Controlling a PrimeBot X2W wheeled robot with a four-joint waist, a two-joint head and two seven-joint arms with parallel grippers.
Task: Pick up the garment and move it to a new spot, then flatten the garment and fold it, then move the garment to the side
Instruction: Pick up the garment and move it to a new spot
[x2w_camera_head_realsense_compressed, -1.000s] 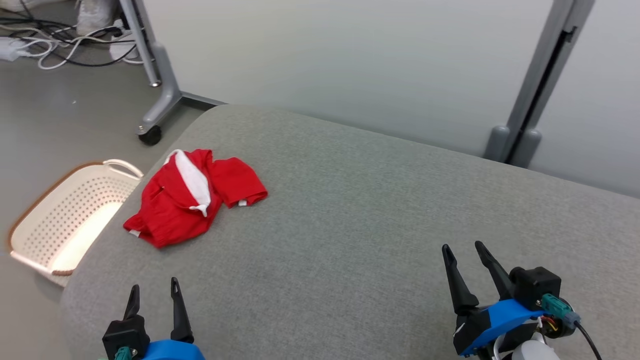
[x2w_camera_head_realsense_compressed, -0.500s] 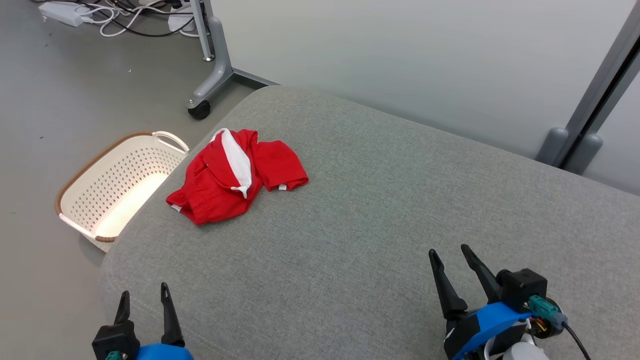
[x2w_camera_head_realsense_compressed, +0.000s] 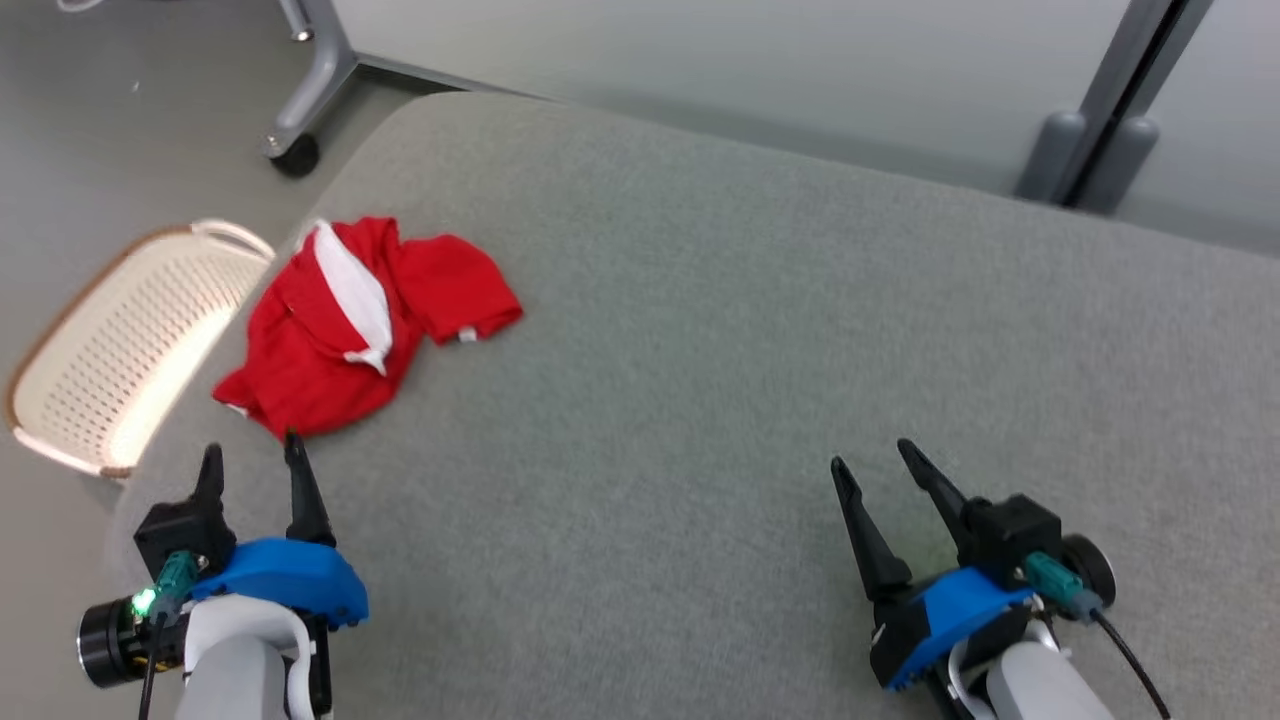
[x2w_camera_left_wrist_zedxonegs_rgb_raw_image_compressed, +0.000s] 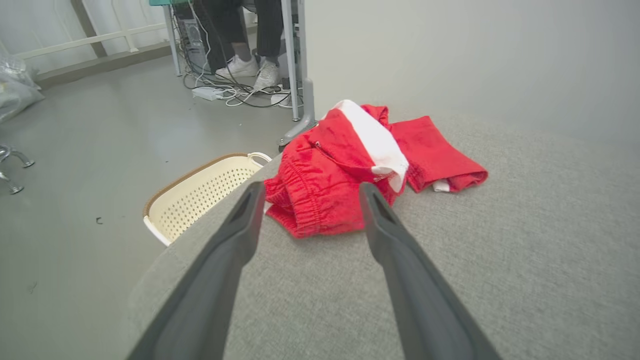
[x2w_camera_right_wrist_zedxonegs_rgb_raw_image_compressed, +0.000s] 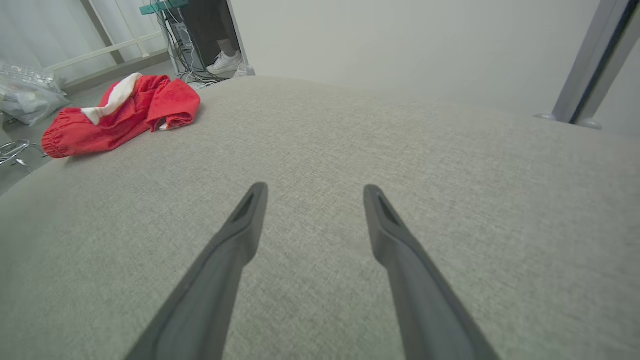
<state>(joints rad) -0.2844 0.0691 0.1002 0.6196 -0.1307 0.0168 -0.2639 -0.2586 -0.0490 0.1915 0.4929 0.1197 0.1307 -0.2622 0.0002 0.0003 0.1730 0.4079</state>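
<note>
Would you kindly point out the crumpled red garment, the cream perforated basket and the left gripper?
Crumpled red garment (x2w_camera_head_realsense_compressed: 300, 365), head view, red cloth beside its white band.
Cream perforated basket (x2w_camera_head_realsense_compressed: 110, 370), head view, its perforated wall.
Left gripper (x2w_camera_head_realsense_compressed: 252, 444), head view, midway between its fingertips.

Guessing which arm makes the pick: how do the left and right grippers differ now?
The left gripper sits just short of the red garment; the right gripper is far across the grey cushion from it. The left gripper's wrist view frames the red garment between its fingers; the right gripper's has it at the upper left. Both are open and empty.
</note>
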